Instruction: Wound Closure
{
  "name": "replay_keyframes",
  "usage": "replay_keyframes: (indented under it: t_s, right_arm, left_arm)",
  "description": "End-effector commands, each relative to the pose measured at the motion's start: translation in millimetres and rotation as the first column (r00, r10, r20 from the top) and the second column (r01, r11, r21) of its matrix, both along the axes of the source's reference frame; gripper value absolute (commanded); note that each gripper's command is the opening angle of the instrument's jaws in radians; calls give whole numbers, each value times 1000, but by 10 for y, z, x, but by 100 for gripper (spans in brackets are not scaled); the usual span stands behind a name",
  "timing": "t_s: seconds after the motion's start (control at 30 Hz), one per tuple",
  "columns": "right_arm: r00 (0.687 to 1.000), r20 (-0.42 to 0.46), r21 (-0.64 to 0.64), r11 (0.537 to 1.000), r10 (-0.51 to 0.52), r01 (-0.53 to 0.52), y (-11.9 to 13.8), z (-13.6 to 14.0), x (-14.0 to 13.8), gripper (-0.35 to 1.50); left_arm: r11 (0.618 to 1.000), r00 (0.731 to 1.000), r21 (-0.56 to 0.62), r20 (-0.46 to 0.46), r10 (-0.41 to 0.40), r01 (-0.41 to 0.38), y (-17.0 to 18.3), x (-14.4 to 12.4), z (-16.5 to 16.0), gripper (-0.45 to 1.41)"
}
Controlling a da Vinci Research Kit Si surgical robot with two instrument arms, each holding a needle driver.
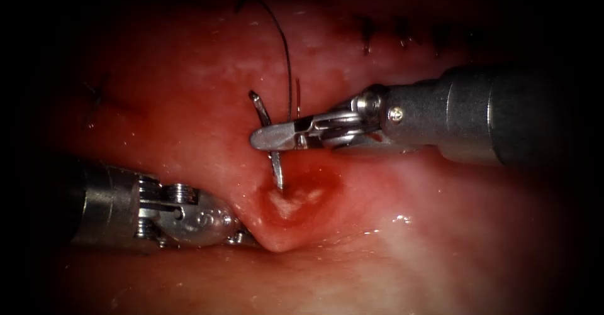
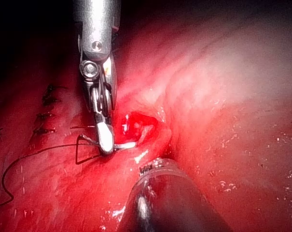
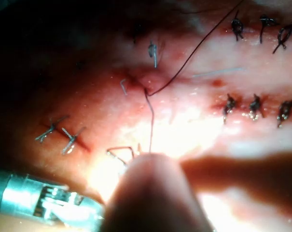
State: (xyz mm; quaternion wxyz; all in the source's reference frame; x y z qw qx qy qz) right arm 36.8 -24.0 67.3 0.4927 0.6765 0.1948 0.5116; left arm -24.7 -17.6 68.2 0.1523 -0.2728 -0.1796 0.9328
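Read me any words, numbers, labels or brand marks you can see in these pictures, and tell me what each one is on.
None: no readable text in any view.
The right tool, jaws shut on the needle near mid-curve, has bare metal with a plain screw head.
The left tool, jaws shut on the tissue left of the cut, has no marking either.
The needle's tip sits at the cut's edge; the thread trails upward.

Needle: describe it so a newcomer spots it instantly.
Find the red open cut mid-tissue. Just above it, the right claw is shut on a curved steel needle, tip down at the cut. Unlike the dark thread, it is rigid and shiny.
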Motion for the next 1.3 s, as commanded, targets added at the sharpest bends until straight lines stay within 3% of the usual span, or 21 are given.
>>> replay_keyframes:
  t_s: [0.03, 0.57, 0.77, 0.87, 0.97, 1.3]
  right_arm:
    - [1000, -23, 5, 1000, -7, 7, -1, -1, 9, -35]
    - [998, -53, 5, 1000, -29, 29, -7, -11, 14, -35]
    - [1000, -13, -10, 1000, 28, -28, 5, 4, 8, -35]
    - [994, -1, -82, 990, 111, -110, 20, 18, -2, -35]
    - [986, -9, -124, 978, 165, -165, 30, 24, -7, -35]
    - [957, 28, -245, 930, 290, -275, 62, 48, -35, -35]
  left_arm:
    - [1000, 1000, 0, 1, 1, -1, -2, -6, 5, -45]
    - [1000, 1000, 0, 3, 3, -3, -1, -3, 6, -45]
    - [1000, 1000, 6, 5, 4, -4, 1, -1, -1, -45]
    - [1000, 999, 26, 31, 9, -9, 12, 2, -45, -45]
    - [1000, 999, 23, 48, 11, -12, 13, 0, -62, -45]
    - [1000, 995, 4, 90, 31, -31, 16, -1, -72, -45]
